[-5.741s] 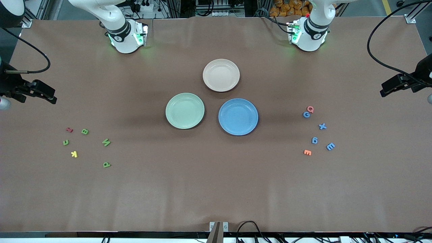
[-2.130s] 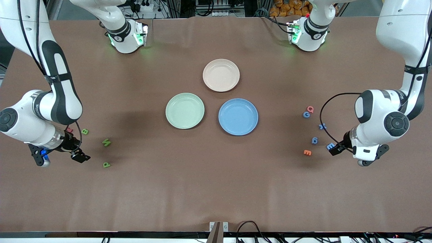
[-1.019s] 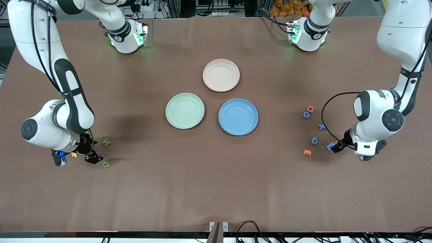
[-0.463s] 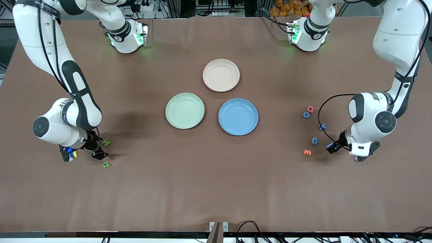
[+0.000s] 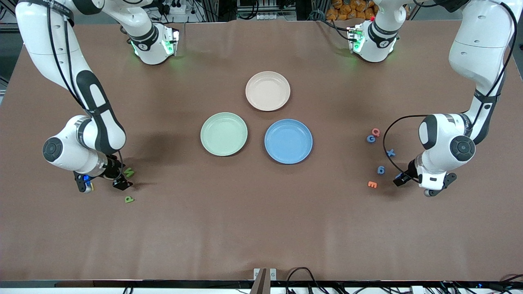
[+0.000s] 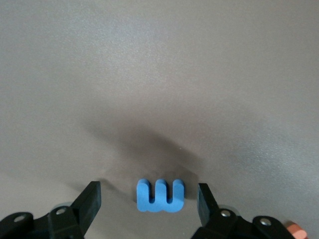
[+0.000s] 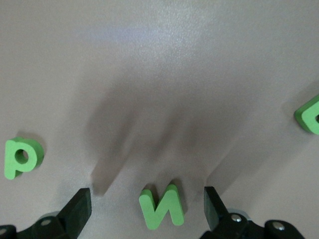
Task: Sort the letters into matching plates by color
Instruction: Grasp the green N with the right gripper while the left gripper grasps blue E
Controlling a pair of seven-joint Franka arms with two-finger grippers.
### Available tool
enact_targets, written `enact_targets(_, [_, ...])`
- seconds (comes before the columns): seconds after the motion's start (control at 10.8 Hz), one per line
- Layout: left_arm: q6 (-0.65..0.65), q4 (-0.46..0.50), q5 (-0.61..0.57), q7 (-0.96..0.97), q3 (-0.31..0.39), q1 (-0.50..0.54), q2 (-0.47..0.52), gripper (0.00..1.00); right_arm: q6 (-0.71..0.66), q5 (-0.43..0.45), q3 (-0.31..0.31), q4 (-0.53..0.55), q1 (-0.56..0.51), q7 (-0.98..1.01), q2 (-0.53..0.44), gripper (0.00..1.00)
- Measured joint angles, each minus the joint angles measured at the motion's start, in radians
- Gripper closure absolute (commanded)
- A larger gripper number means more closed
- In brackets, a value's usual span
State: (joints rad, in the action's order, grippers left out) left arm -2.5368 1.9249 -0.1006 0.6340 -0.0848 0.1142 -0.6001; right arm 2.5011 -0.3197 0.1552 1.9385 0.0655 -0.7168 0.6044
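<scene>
Green letters lie near the right arm's end of the surface, where the right gripper [image 5: 118, 179] is down low with its fingers [image 7: 79, 204] spread on either side of a green N [image 7: 162, 206], not pinching it. A green P [image 5: 129, 199] lies nearer the front camera than the N, and the right wrist view shows the edge of another green letter [image 7: 309, 115] close by. A yellow letter [image 5: 90, 186] peeks out just beside the right wrist.

Toward the middle of the surface sit three plates: a mint green plate [image 5: 224, 134], a blue plate [image 5: 288, 141] beside it, and a beige plate [image 5: 267, 90] farther from the front camera than both. All three hold nothing.

Near the left arm's end lie a blue G [image 5: 370, 139] touching a pink Q [image 5: 376, 132], a blue X [image 5: 390, 153], a blue 9 [image 5: 381, 170] and an orange E [image 5: 372, 184]. The left gripper [image 5: 402, 179] is low over a blue E [image 6: 160, 195], its fingers [image 6: 92, 199] spread to either side of the letter without pinching it.
</scene>
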Motion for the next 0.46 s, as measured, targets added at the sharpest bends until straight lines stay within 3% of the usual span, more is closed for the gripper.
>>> enact_targets(0.28, [0.000, 0.000, 0.000, -0.001, 0.000, -0.005, 0.000, 0.28, 0.002, 0.000, 0.000, 0.012, 0.008, 0.000, -0.004, 0.02])
enact_targets(0.46, [-0.001, 0.000, 0.000, -0.002, 0.000, -0.005, -0.002, 0.36, 0.003, 0.000, 0.000, 0.018, 0.008, 0.000, -0.004, 0.35])
